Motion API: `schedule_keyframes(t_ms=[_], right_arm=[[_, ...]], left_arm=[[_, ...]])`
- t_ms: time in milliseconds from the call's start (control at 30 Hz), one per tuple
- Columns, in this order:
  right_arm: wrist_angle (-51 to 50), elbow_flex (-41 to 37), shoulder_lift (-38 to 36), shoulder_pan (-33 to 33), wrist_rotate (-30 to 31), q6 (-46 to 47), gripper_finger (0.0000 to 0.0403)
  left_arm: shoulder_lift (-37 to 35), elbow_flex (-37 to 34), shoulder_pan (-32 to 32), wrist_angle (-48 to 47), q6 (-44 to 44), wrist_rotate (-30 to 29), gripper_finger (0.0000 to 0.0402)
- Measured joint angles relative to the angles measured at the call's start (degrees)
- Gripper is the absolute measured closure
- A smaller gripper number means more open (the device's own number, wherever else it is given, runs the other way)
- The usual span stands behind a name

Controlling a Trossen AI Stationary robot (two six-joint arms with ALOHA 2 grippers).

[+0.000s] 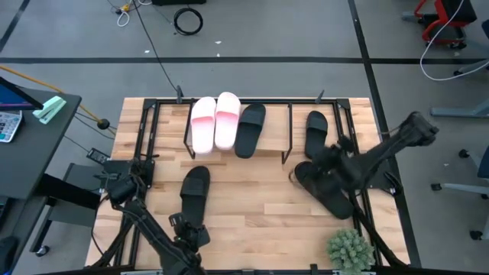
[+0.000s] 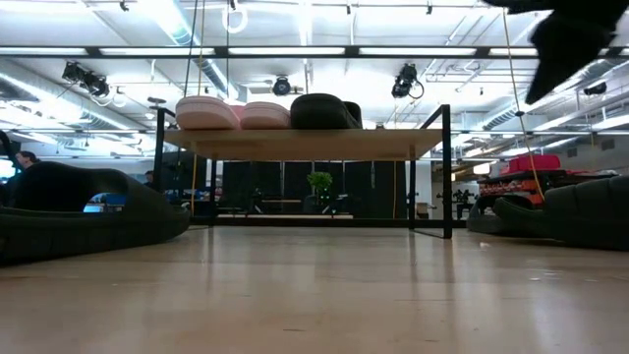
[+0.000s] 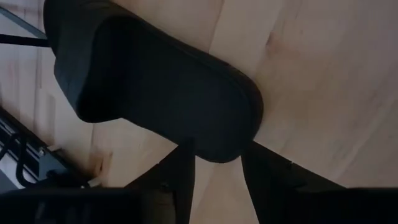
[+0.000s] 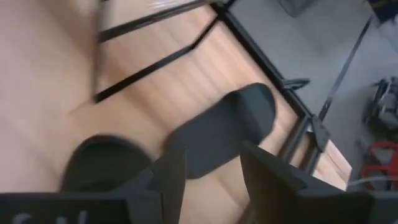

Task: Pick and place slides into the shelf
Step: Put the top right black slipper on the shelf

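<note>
The shelf [image 1: 238, 149] stands at the table's far middle. Two pink slides [image 1: 215, 122] and one black slide [image 1: 250, 130] lie on its plank, as the low view [image 2: 263, 115] also shows. A black slide [image 1: 195, 191] lies on the table at the left. My left gripper [image 1: 191, 231] is open at its near end [image 3: 217, 146]. Two black slides lie at the right, one [image 1: 316, 130] beside the shelf and one [image 1: 330, 192] nearer. My right gripper [image 4: 211, 177] is open and empty, raised above them [image 2: 570, 39]. My left gripper's two fingers [image 3: 180, 180] point mostly down above the rounded near end [image 3: 217, 152] of the left black slide. I cannot tell whether the fingertips touch that end. The slide lies flat on the table.
A black metal frame [image 1: 145, 130] runs round the table's far and side edges. A small green plant [image 1: 351, 248] stands at the near right corner. Bare wood [image 1: 260, 198] lies between the left slide and the right slides.
</note>
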Motion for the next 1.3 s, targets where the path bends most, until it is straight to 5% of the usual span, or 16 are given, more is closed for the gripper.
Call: schedule_keyframes(t_ms=[233, 433, 600, 767, 1000, 1300], right_arm=[[2.1, 0.0, -11.2, -15.5, -5.6, -21.2, 0.0241], [11.1, -5.4, -13.5, -25.7, -10.3, -40.3, 0.0212], [21.1, -12.8, -12.7, -34.1, -11.2, -51.4, 0.0183], [23.3, -11.7, -9.1, -43.9, -17.3, -55.7, 0.0170], [27.8, -10.6, -4.9, -57.0, -35.8, -66.2, 0.0176], [29.2, -10.3, 0.6, -67.3, -33.9, -76.2, 0.0178]], left_arm=[[0.0, -0.5, 0.0, 0.1, 1.5, 0.1, 0.0260], [0.0, -0.5, 0.0, 0.0, 1.5, 0.1, 0.0273], [0.0, -0.5, 0.0, 0.0, 1.5, 0.1, 0.0280], [0.0, -0.5, 0.0, 0.0, 1.6, 0.2, 0.0277], [0.0, -0.5, 1.0, 0.0, 1.6, 0.2, 0.0272], [0.0, -0.5, 1.7, 0.0, 2.2, 0.2, 0.0276]])
